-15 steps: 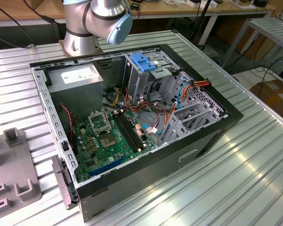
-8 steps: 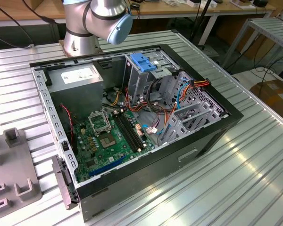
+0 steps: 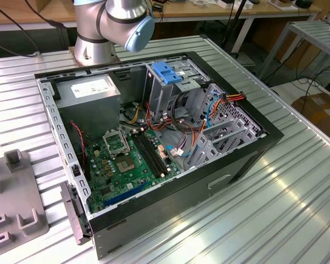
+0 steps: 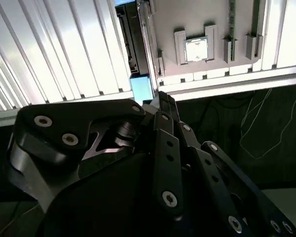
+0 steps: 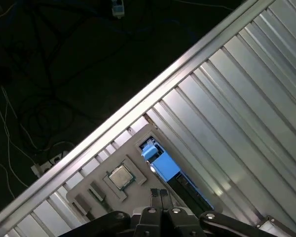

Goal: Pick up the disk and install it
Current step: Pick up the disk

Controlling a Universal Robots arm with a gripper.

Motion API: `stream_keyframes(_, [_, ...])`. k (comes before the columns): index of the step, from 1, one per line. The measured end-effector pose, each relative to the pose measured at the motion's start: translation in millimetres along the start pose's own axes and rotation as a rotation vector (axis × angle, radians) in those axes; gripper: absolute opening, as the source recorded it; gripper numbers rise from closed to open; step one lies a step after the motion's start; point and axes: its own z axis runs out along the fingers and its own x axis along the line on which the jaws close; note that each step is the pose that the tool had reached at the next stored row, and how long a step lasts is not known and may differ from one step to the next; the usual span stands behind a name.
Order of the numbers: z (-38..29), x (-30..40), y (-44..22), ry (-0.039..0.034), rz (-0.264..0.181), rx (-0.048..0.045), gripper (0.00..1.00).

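The disk [image 5: 160, 162] stands on edge in a slot in a grey fixture plate [image 5: 133, 148]; its bright blue carrier end faces the camera and its dark body runs back behind it. In the first wrist view my gripper [image 5: 160, 193] hovers close above the disk's blue end, fingertips pressed together with nothing between them. The second wrist view shows the black linkage of the gripper [image 4: 160, 99] shut, just short of the blue end of the disk [image 4: 140, 88]. The open computer case [image 3: 247, 159] lies on the ribbed metal table, and its drive cage [image 3: 165, 91] carries a blue latch [image 3: 168, 71].
A processor chip [image 5: 121, 176] sits in a holder on the fixture plate next to the disk. The table edge [image 5: 153, 94] runs close by, with dark floor and cables beyond. Inside the case are a grey power supply [image 3: 91, 91], a motherboard [image 3: 126, 159] and loose cables [image 3: 209, 104].
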Motion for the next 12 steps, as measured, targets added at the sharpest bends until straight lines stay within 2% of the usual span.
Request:
stream_keyframes(6, [0.4, 0.0, 0.0, 0.0068, -0.119, 0.0019, 0.11])
stream_keyframes(10, [0.8, 0.0, 0.0, 0.0132, -0.23, 0.0036, 0.11])
stream_keyframes(12, [1.0, 0.0, 0.0, 0.0156, -0.271, 0.0043, 0.11])
